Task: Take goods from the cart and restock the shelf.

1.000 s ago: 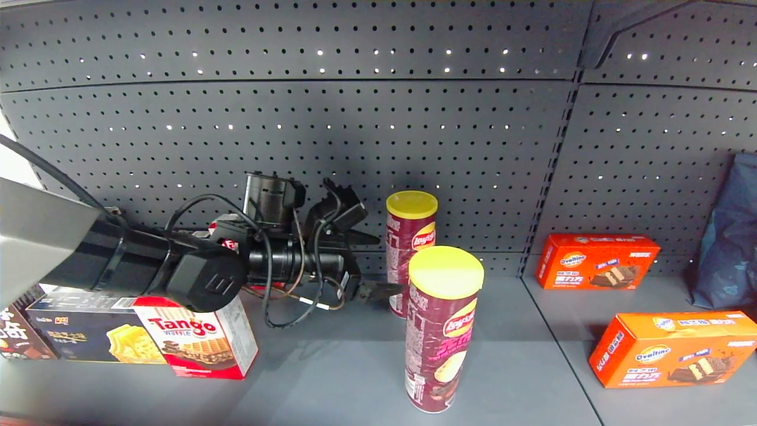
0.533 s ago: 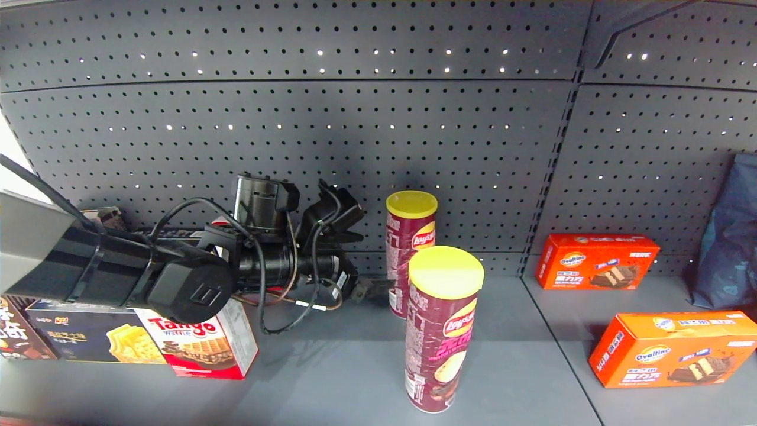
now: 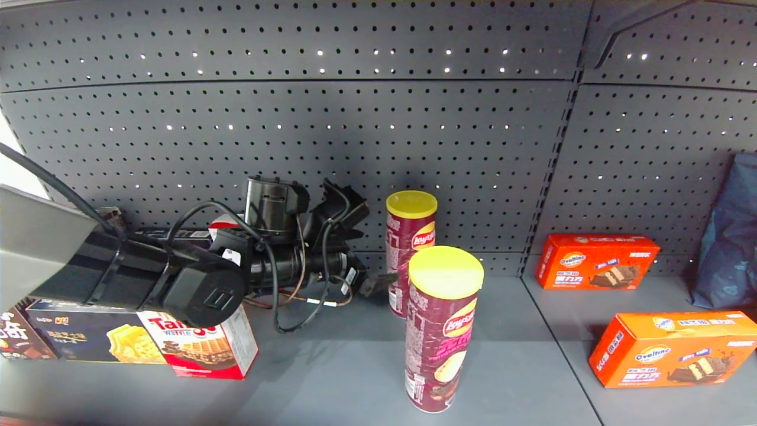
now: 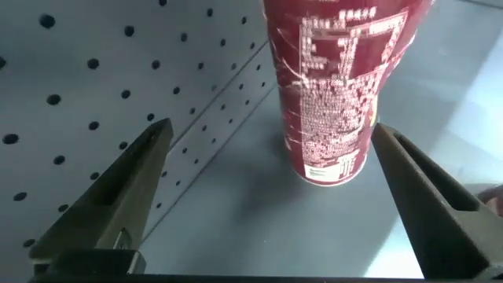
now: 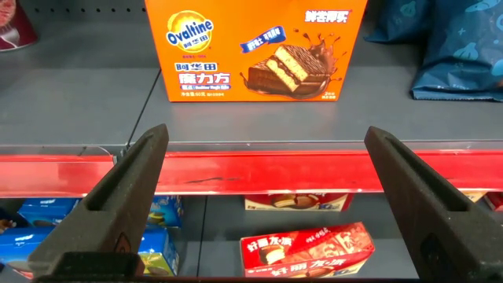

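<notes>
Two tall maroon chip cans with yellow lids are seen standing upright on the grey shelf (image 3: 331,367), the front can (image 3: 442,331) near the shelf's edge and the rear can (image 3: 411,248) just behind it at 11 o'clock, close to the perforated back panel (image 3: 355,130). Both are printed with a yellow-and-red logo and a picture of crisps, and small white text is shown on the rear can's wall in the left wrist view. The left tool (image 3: 369,260) is held level at 9 o'clock of the rear can, its fingers spread wide and nothing held between them; the can's base is seen just beyond the fingertips, and one fingertip (image 3: 384,277) lies right beside the can's lower wall, though contact cannot be told. A red-and-white wafer box (image 3: 204,346) is set at 7 o'clock of the tool, with a dark box (image 3: 89,337) touching it at 9 o'clock. Well apart at 3 o'clock of the cans, a rear orange box (image 3: 597,260) and a front orange box (image 3: 674,349) stand on their long edges, with a blue bag (image 3: 724,236) beyond them. The right tool (image 5: 267,132) is likewise spread wide and holds nothing, pointed at the shelf's red edge strip (image 5: 251,171) below the front orange box.
</notes>
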`<state>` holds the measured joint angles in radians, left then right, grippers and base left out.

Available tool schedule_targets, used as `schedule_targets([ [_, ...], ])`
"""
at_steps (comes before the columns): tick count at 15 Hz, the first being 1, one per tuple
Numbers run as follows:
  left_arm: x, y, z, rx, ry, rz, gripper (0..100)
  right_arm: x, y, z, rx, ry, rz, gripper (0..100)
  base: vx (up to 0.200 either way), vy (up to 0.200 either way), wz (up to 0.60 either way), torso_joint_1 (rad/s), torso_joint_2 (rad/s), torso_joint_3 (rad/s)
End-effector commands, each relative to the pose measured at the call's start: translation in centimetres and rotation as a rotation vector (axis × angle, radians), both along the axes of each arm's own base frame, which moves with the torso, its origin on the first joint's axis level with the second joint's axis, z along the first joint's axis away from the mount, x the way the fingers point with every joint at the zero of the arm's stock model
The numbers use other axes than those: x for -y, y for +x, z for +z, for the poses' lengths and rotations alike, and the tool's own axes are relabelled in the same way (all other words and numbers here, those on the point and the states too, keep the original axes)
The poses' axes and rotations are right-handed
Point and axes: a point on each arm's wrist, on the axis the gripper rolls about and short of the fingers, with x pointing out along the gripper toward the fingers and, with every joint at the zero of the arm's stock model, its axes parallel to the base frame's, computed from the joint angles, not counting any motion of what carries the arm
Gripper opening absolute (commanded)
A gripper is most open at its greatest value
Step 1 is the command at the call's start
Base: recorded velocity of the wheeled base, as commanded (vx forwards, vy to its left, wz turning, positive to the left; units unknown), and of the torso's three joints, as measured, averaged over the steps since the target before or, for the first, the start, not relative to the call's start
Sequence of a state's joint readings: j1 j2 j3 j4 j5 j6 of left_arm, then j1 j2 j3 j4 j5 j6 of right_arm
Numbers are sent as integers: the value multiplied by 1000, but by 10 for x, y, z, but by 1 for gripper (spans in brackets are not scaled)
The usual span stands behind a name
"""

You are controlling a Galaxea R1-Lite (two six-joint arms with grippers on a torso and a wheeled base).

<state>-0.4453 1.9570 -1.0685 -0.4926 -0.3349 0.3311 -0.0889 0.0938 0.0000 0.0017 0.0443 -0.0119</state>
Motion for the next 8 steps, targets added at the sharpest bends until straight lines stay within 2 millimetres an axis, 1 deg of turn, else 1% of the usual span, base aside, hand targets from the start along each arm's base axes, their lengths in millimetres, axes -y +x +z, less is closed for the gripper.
schedule_targets([
  [1, 0, 2, -3, -5, 6, 9, 100, 0, 0, 0, -1, 0, 0, 100, 0, 0, 0, 0, 0, 0],
  [8, -1, 5, -3, 7, 18, 49, 100, 0, 0, 0, -1, 0, 0, 100, 0, 0, 0, 0, 0, 0],
])
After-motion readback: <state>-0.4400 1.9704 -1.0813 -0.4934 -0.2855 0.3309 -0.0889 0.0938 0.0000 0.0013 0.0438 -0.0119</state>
